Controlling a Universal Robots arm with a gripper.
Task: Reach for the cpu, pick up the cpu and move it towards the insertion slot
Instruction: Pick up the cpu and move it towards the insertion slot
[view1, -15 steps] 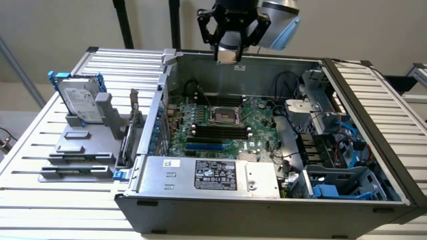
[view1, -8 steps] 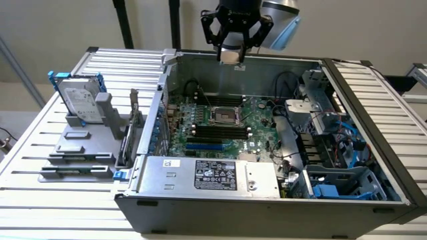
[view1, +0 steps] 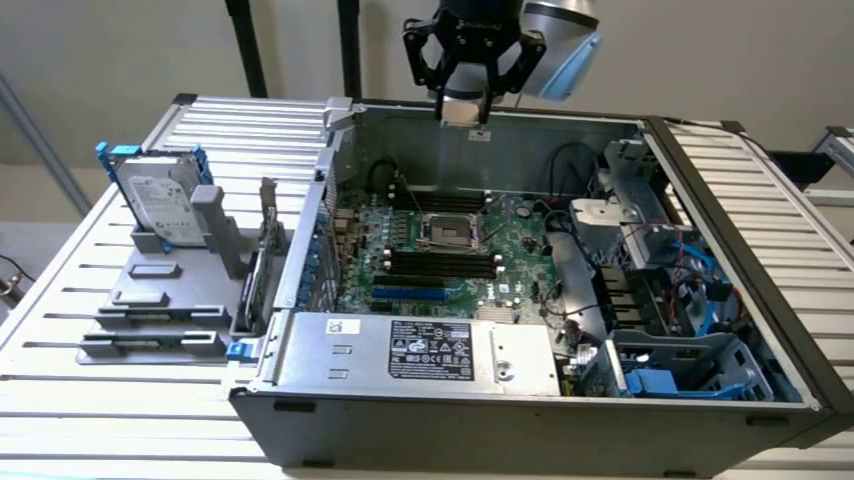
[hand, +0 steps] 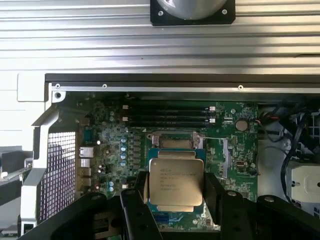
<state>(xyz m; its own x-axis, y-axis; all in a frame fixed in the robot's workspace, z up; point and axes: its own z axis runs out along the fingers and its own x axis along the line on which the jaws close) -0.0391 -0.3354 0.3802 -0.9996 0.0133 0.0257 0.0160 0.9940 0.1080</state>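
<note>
My gripper (view1: 465, 108) hangs high above the open computer case, over its motherboard, shut on the cpu (view1: 465, 112), a small flat silvery chip. In the wrist view the cpu (hand: 176, 181) sits between the two black fingers (hand: 134, 200), printed metal top facing the camera. My gripper (hand: 176, 197) holds it by two opposite edges. The insertion slot (view1: 447, 232) is a square metal-framed socket with a dark centre on the green motherboard, well below the chip. In the wrist view the insertion slot (hand: 172, 144) shows just beyond the held chip.
Long black memory slots (view1: 438, 262) and a blue card slot (view1: 407, 295) lie beside the socket. A power supply (view1: 414, 350) fills the case's front. Cables and drive bays (view1: 654, 260) crowd the exterior view's right. A blue-framed hard drive (view1: 163, 205) stands on the slatted table (view1: 80, 290).
</note>
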